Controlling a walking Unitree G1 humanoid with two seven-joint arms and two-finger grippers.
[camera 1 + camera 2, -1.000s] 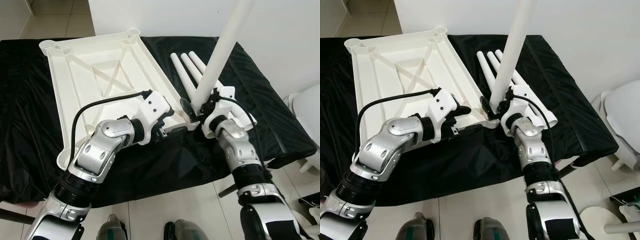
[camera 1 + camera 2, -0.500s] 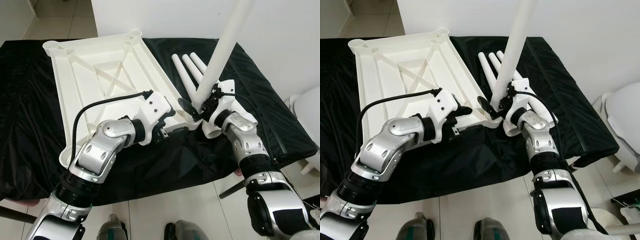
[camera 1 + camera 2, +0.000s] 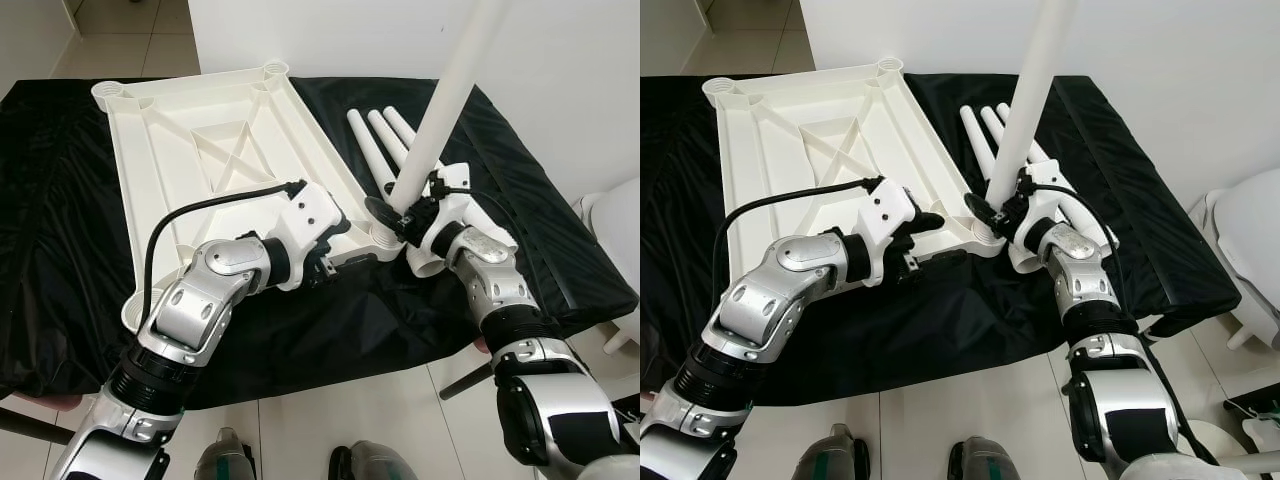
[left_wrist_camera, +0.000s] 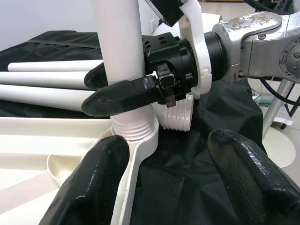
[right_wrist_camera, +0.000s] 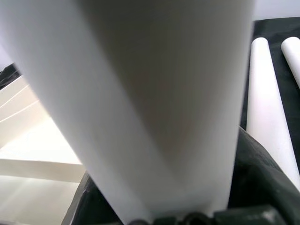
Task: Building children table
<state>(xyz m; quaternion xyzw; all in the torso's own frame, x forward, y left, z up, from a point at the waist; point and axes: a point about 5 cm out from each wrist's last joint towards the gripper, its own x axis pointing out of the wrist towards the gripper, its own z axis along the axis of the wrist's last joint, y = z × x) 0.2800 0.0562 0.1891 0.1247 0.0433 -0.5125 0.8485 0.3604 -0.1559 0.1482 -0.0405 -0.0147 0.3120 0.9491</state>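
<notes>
A white table leg (image 3: 447,95) was held nearly upright, its threaded end seated at the near right corner socket of the upturned white tabletop (image 3: 190,160), clamped low down by the right gripper (image 3: 390,213). The left gripper (image 4: 164,159) was kept spread at that corner, grasping nothing. At the leg's 12 o'clock, three spare legs (image 3: 385,150) were laid on the black cloth (image 3: 520,190).

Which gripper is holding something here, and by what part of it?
The right gripper clamps the upright white table leg near its threaded lower end, at the tabletop's corner socket. The left gripper is open, holding nothing.
</notes>
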